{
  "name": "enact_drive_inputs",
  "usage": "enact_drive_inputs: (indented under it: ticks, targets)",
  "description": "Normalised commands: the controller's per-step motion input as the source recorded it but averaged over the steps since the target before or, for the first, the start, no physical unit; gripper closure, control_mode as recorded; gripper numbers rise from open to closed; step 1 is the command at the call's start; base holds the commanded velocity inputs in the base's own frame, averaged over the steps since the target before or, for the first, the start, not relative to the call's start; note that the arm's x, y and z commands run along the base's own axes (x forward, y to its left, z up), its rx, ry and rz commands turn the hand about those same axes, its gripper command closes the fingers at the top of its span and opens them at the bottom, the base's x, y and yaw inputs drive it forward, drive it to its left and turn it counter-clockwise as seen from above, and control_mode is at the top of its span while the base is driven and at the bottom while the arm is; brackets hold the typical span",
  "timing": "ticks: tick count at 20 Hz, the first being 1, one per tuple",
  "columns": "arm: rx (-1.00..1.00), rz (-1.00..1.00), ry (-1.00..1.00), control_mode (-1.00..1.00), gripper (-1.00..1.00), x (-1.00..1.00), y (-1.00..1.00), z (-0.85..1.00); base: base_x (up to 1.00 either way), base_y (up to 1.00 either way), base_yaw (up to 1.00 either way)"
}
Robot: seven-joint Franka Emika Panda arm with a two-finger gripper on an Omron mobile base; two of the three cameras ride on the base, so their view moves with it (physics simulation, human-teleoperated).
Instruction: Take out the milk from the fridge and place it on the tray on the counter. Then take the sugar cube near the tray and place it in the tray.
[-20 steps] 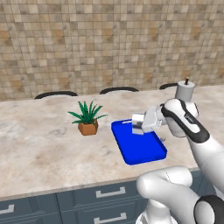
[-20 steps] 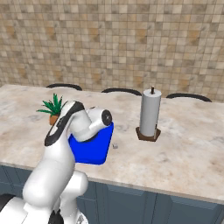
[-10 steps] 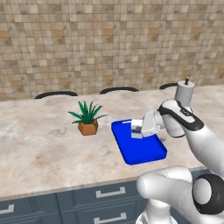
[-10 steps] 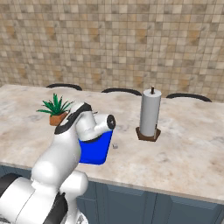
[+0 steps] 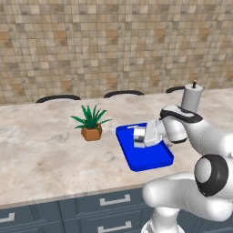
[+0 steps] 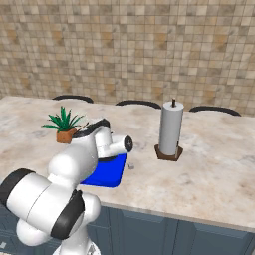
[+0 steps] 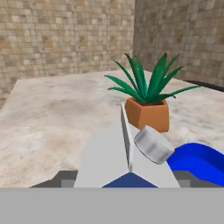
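Milk (image 5: 139, 136) sits in gripper (image 5: 142, 137) just over the blue tray (image 5: 150, 160) in the left base view, carton tipped, potted plant (image 5: 91, 124) well to the side on the counter (image 5: 41, 150).

Right base view: arm covers the carton; sugar cube (image 6: 131, 166) lies on the counter just beside the tray (image 6: 110, 172), paper towel roll (image 6: 169, 129) near.

Hand view: gable top and round cap of milk (image 7: 124, 153) fill the foreground, jaws closed on its sides. Judgement: light, stiff carton, smooth and slippery; flat side walls below the gable look like the best hold.
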Motion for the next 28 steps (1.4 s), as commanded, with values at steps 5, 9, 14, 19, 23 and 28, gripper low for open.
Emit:
enact_drive_inputs:
  ticks: [5,9,14,19,23,28]
  targets:
    - [0.00,0.06,0.00,-1.00,1.00,0.18,-0.01,-0.25,0.00,0.00,0.00]
    - [0.00,0.05,0.04,-1.00,1.00,0.16,0.00,-0.26,0.00,0.00,0.00]
    - [0.00,0.05,0.02,-1.00,1.00,0.19,-0.04,-0.28,0.00,0.00,0.00]
    - [0.00,0.05,0.00,-1.00,1.00,0.17,-0.03,-0.32,0.00,0.00,0.00]
    - [0.00,0.04,0.00,-1.00,1.00,0.03,-0.01,-0.31,0.00,0.00,0.00]
    - [0.00,0.02,0.00,-1.00,-1.00,-0.01,0.00,-0.26,0.00,0.00,0.00]
